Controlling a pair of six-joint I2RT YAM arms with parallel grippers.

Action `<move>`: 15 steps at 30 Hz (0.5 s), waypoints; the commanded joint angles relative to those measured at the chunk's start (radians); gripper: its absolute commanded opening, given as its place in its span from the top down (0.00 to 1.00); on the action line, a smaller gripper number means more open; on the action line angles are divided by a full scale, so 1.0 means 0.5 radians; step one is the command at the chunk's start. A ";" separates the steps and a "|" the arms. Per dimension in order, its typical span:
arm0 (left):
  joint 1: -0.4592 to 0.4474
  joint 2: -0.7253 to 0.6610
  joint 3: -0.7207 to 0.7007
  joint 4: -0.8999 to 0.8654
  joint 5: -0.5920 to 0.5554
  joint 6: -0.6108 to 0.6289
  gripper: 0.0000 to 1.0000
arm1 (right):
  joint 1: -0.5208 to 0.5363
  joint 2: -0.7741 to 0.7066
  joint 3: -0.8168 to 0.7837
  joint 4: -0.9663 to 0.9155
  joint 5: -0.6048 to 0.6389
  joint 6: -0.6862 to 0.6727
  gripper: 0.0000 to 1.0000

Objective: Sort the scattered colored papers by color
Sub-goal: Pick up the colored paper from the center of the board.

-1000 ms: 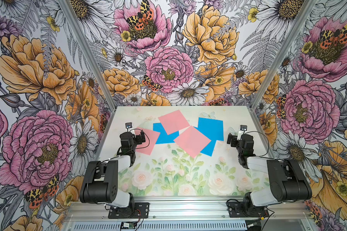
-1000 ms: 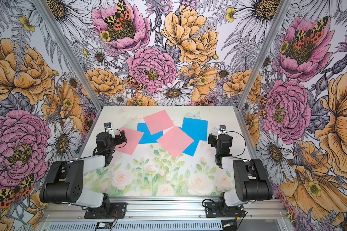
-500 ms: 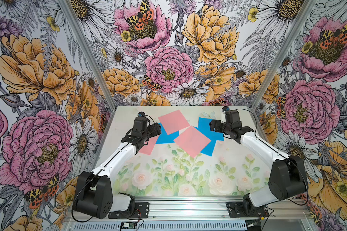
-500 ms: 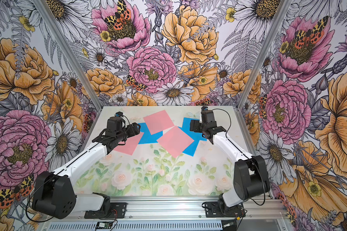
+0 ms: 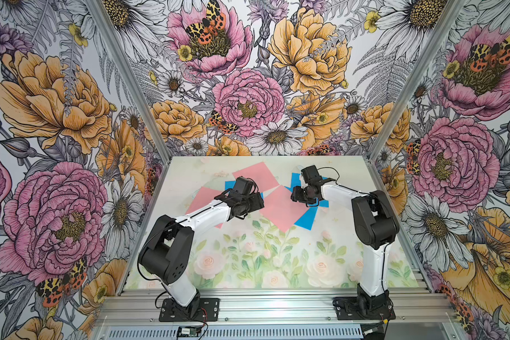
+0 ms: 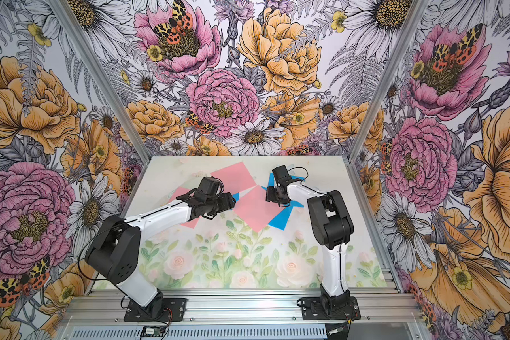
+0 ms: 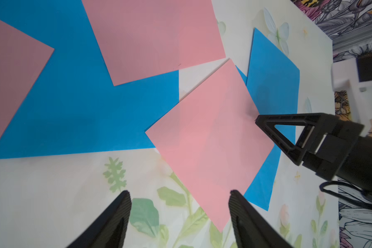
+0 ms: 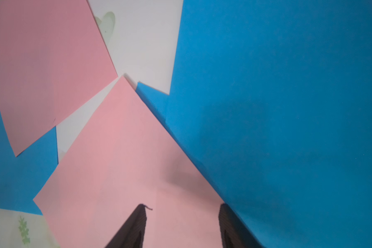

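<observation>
Rose-printed table (image 5: 277,265) below: left gripper (image 7: 179,193) and right gripper (image 8: 182,207) gape, empty — the right one's pinch on the thin pink square paper (image 8: 116,161) could drag the bright blue sheet (image 8: 288,107) beside it.

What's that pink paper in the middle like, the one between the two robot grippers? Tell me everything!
The middle pink paper is a thin, plain, light pink sheet, roughly square, lying flat on the flowery table, turned like a diamond. Its right side covers part of the right blue paper, and its left corner overlaps the left blue paper. Its far corner nearly meets the far pink paper. The open right gripper is at its right edge, the open left gripper at its left; whether they touch it is unclear.
</observation>
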 commanded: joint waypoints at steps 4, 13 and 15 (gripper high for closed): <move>-0.042 0.102 0.124 -0.081 -0.065 -0.060 0.26 | 0.013 0.062 0.068 -0.148 -0.017 0.025 0.57; -0.070 0.240 0.245 -0.154 -0.085 -0.066 0.27 | 0.015 0.064 0.029 -0.246 0.016 0.033 0.74; -0.072 0.329 0.276 -0.181 -0.103 -0.063 0.27 | 0.013 0.092 0.051 -0.273 0.017 0.038 0.80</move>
